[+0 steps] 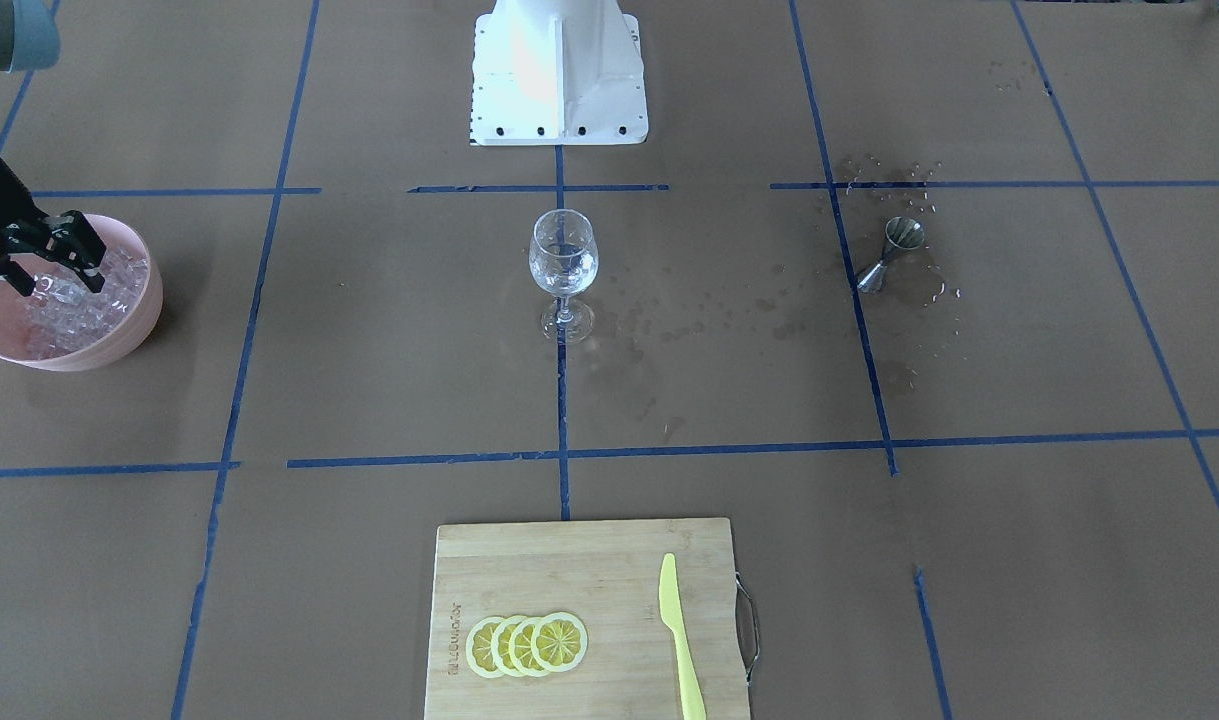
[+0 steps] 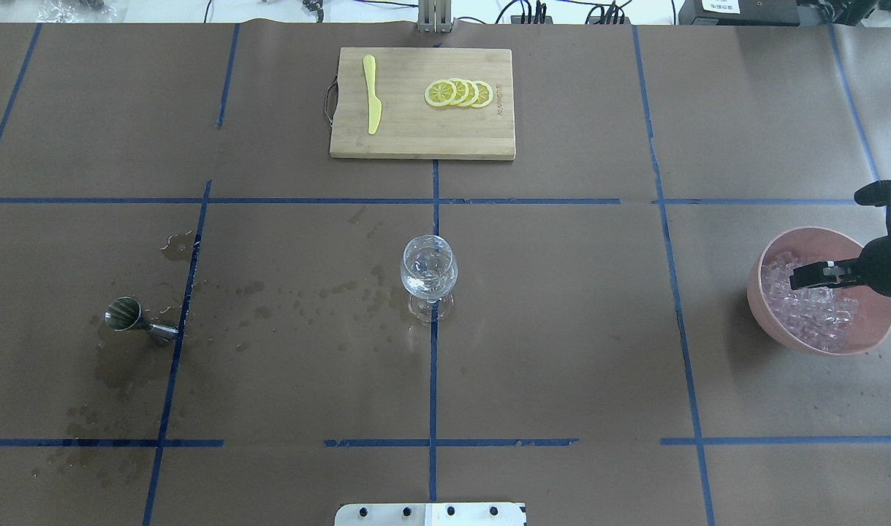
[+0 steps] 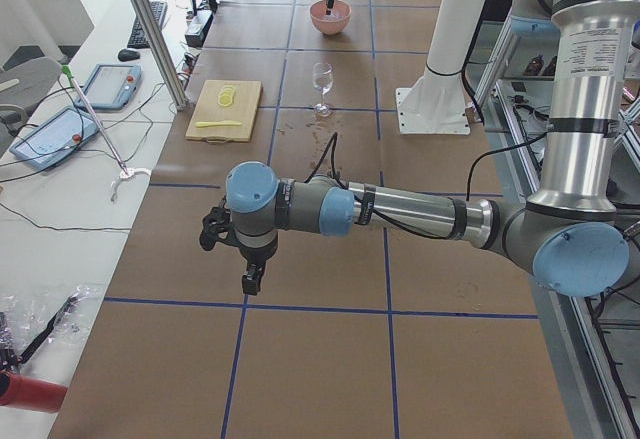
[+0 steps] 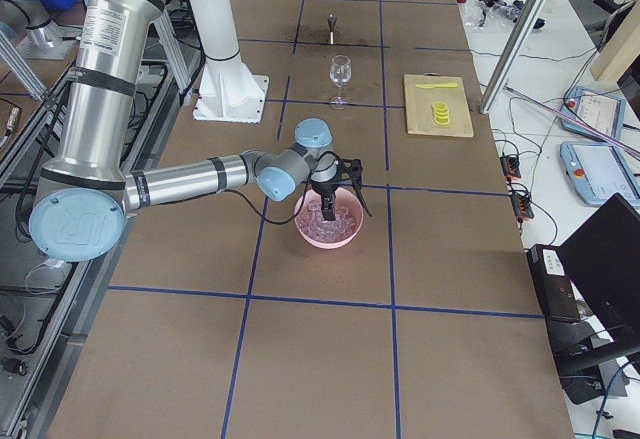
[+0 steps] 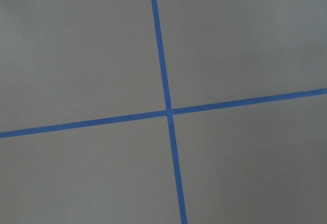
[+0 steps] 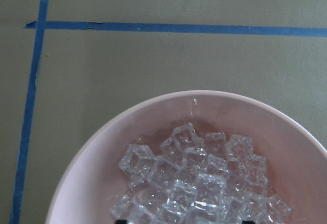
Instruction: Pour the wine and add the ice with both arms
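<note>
A pink bowl [image 1: 141,312] holds the ice [image 1: 79,312], a heap of small clear cubes, at the table's right end. My right gripper [image 1: 59,285] is down in the bowl, open, its fingers spread either side of cubes on top of the heap. It also shows in the overhead view [image 2: 799,276]. The right wrist view shows the ice [image 6: 189,183] and the bowl's rim [image 6: 102,147]. A wine glass [image 1: 564,262] stands at the table's middle with a little clear wine in it. My left gripper [image 3: 232,257] hangs above bare table far from the glass; I cannot tell whether it is open or shut.
A steel jigger [image 1: 891,252] sits on the left side among wet spots [image 1: 669,330]. A bamboo cutting board [image 1: 569,570] on the operators' side carries lemon slices [image 1: 527,645] and a yellow knife [image 1: 677,630]. The white robot base [image 1: 559,70] is behind the glass. Blue tape lines cross the brown table.
</note>
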Tool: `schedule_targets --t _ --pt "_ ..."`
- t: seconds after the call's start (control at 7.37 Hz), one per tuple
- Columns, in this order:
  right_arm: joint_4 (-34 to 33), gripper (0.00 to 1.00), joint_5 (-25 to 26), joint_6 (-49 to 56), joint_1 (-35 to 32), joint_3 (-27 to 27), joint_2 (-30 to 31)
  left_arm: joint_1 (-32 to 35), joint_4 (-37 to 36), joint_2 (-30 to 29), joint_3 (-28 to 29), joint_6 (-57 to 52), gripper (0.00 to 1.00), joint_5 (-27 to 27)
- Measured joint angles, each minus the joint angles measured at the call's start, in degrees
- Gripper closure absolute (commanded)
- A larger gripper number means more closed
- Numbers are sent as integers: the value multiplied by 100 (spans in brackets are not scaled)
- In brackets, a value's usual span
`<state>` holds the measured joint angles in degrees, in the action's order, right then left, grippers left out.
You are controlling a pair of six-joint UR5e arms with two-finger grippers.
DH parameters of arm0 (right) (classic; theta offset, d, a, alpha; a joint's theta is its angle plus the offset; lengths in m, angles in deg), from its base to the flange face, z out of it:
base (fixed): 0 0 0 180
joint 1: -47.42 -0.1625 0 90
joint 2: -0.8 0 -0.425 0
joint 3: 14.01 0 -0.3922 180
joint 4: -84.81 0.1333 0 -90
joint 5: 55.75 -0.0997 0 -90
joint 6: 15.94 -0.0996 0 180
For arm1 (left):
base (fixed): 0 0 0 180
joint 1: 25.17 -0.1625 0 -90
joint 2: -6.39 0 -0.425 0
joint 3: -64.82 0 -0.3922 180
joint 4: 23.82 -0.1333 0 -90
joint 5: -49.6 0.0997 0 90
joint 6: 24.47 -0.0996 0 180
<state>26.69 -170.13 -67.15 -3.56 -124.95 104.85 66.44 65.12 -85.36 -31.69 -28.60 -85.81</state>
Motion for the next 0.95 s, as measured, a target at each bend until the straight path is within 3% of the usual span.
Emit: schedule_targets --t 0.27,0.41,0.54,0.68,0.95 --pt "100 32 210 -110 130 47 146 -5 9 -1 1 0 0 -3" --pt "110 48 259 -115 149 53 215 -6 23 -1 0 2 0 -1" --pt "114 83 284 -117 168 56 255 -4 39 -1 0 4 0 2" --pt "115 100 286 -117 187 54 275 -3 50 0 0 4 0 4" --pt "116 100 278 -117 221 45 240 -3 59 6 1 6 0 5"
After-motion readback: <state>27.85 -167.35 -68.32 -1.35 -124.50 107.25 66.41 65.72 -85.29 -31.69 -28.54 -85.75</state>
